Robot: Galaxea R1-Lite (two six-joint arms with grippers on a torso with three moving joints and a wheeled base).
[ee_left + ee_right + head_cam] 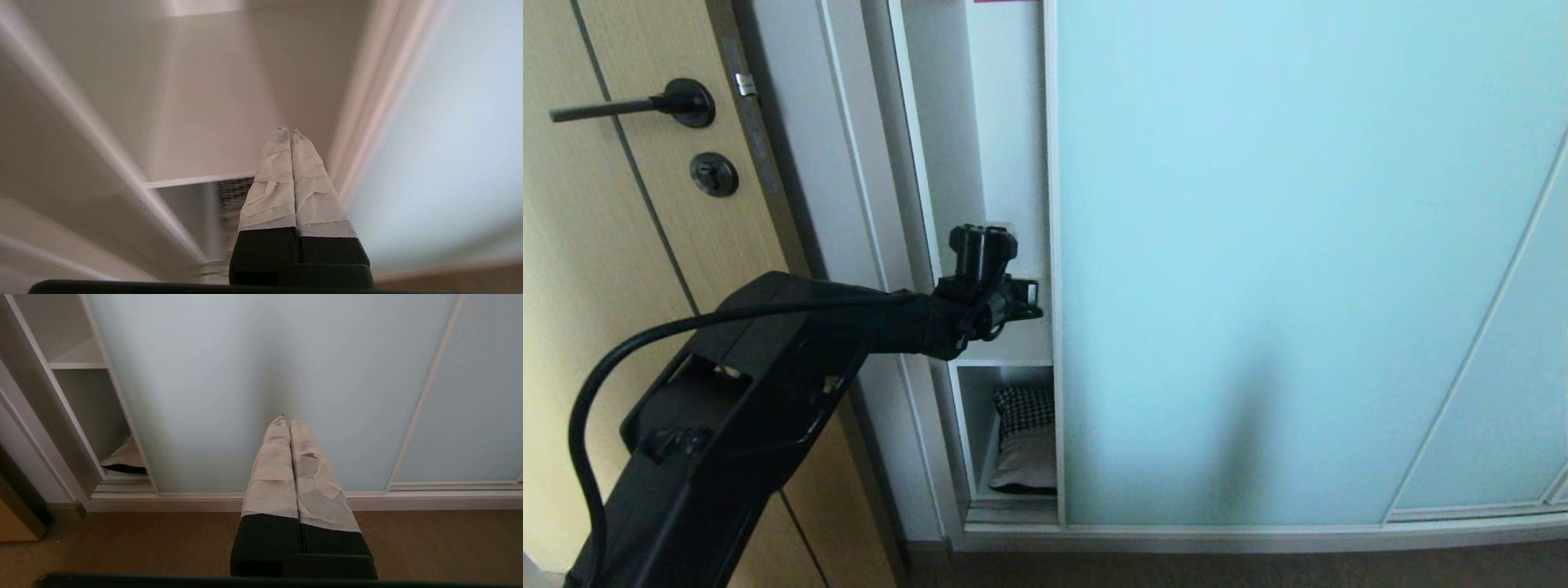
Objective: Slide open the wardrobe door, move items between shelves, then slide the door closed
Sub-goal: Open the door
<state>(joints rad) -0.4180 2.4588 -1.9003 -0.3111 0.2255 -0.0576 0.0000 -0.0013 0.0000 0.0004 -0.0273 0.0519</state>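
Left gripper (pixel 291 132) jaws pressed together, in narrow gap beside sliding wardrobe door (pixel 1298 261) edge, cushion (pixel 1025 441) below shelf (pixel 1001 361).

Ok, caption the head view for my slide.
Left gripper, shut, reaches into the narrow gap beside the sliding wardrobe door; a patchwork cushion sits below the shelf.
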